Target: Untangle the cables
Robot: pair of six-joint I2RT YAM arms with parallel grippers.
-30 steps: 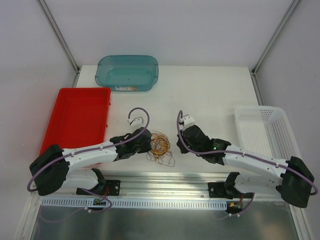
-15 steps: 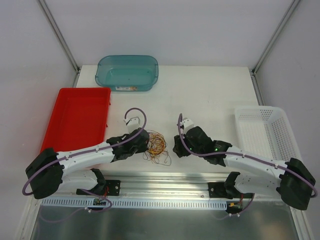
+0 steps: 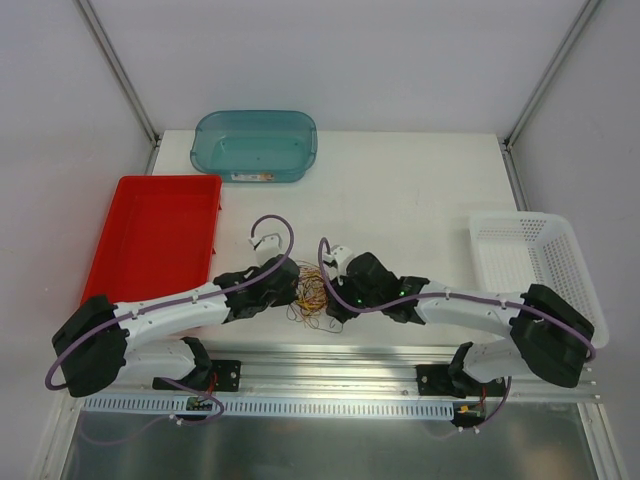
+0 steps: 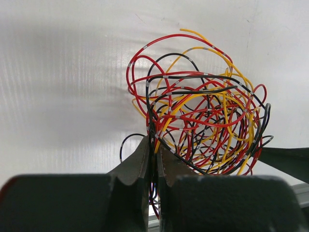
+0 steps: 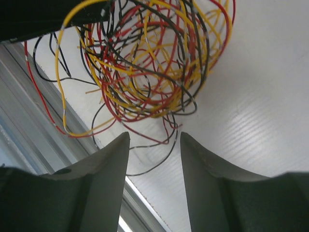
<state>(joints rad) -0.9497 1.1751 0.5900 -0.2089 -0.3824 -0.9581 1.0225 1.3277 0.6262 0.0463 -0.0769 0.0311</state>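
The cables (image 3: pixel 312 292) form a fist-sized tangle of thin red, yellow and black wires near the table's front edge, between the two arms. My left gripper (image 4: pixel 155 142) is shut on a few strands at the tangle's (image 4: pixel 203 116) lower left side. In the top view that gripper (image 3: pixel 292 290) touches the tangle's left side. My right gripper (image 5: pixel 153 136) stands open just short of the tangle (image 5: pixel 145 63), with only loose trailing strands lying between its fingertips. Seen from above, the right gripper (image 3: pixel 328 298) is against the tangle's right side.
A red tray (image 3: pixel 150 240) lies at the left, a teal tub (image 3: pixel 255 145) at the back, a white basket (image 3: pixel 530 265) at the right. A metal rail (image 3: pixel 330 360) runs along the table's front edge, just below the tangle.
My right arm swung left from the table's middle up to the tangle, and its jaws opened. The left gripper kept its hold and shifted the tangle slightly up and left.
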